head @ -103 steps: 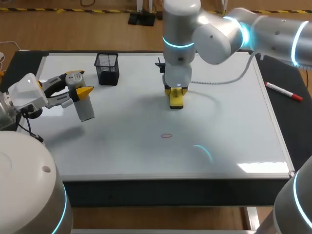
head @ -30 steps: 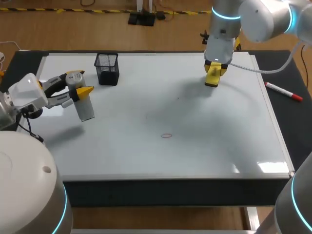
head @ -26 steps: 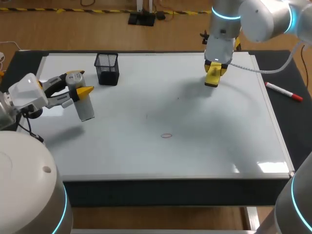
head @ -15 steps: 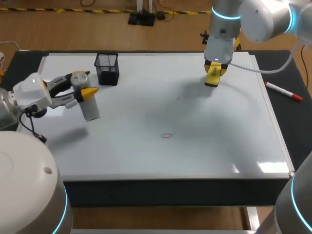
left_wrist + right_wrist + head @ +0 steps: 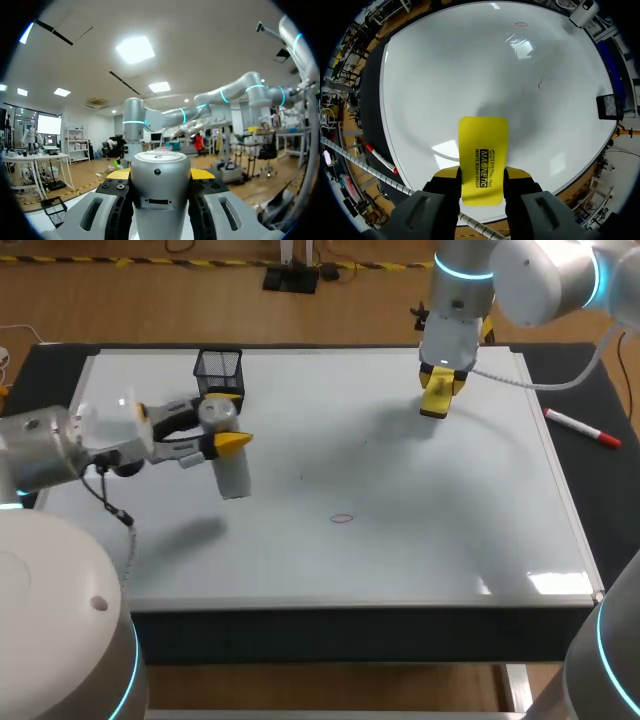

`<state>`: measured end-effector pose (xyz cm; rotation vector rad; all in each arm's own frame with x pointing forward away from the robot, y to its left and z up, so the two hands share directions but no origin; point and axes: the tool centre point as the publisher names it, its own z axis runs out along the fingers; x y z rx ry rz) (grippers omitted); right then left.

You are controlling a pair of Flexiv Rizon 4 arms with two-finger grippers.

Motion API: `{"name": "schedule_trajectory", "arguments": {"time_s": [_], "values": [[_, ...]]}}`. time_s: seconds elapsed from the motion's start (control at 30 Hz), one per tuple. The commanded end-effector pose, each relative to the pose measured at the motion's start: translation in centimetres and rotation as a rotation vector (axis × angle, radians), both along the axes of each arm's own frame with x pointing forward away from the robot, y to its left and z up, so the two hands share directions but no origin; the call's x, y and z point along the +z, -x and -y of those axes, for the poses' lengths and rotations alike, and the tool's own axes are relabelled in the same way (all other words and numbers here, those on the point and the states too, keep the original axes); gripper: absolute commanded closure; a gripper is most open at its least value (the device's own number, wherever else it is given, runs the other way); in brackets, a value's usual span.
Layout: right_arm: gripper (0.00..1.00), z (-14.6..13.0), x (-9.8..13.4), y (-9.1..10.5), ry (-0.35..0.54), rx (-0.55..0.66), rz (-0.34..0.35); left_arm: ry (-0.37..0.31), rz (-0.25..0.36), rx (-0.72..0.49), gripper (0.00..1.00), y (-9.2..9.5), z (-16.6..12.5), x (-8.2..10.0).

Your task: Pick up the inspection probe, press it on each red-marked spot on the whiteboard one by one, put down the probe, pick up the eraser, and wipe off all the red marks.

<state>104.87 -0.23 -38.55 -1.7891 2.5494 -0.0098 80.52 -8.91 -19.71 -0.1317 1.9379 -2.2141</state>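
Note:
My left gripper is shut on the silver cylindrical probe, held upright above the left part of the whiteboard. In the left wrist view the probe stands between the yellow-tipped fingers. My right gripper is shut on the yellow eraser over the board's back right; the eraser sticks out between its fingers. A red oval mark lies near the board's middle front, and a small red mark lies behind it. Both marks also show far ahead of the eraser.
A black mesh pen holder stands at the board's back left, just behind my left gripper. A red-capped marker lies on the dark mat to the right of the board.
My left arm has carried the probe to the right, from the board's left edge toward its middle. The right arm, earlier over the middle, has stayed at the back right this last second.

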Motion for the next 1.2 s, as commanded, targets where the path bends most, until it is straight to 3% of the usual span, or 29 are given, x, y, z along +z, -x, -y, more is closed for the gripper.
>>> {"name": "schedule_trajectory", "arguments": {"time_s": [0.03,0.63,1.2], "values": [[1.00,0.1,0.1,-0.1,0.003,0.002,-0.001,0.006,-0.008,-0.092,1.00,-1.2,3.2,-1.0],[1.00,0.1,0.1,-0.1,0.003,0.002,-0.001,0.006,-0.052,-0.353,1.00,1.0,11.7,-2.8],[1.00,0.1,0.1,-0.1,0.003,0.002,-0.001,0.013,-0.085,-0.436,1.00,1.8,14.9,-4.6]]}}
